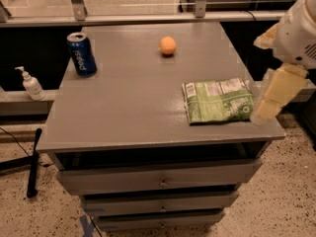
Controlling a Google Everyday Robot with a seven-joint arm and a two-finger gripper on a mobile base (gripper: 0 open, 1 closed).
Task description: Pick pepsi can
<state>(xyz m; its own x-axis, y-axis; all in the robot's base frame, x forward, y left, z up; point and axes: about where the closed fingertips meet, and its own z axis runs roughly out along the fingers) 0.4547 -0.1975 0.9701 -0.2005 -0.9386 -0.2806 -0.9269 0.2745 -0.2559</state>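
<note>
Fingers (pixel 281 90) are seen spread and empty, the gripper (pixel 260 78) held just off the counter's (pixel 133 98) right edge near the front corner, beside the green bag (pixel 217 100). The pepsi can (pixel 82 54) is found upright by the back left corner, well apart from it, untouched. Nothing is counted as done, it is judged: reach, grip and lift are all left.

The light was dim and warm, falling from above onto the grey cabinet-top surface (pixel 133 107), which carried a soft sheen near its middle. The dark-blue metal pepsi can (pixel 82 54) caught a highlight on its silver rim. The pale cream gripper (pixel 270 100), at the surface's right edge beside the crinkled green foil packet (pixel 217 100), looked brightest, while the open recess (pixel 158 157) under the surface lay in deep shadow.
</note>
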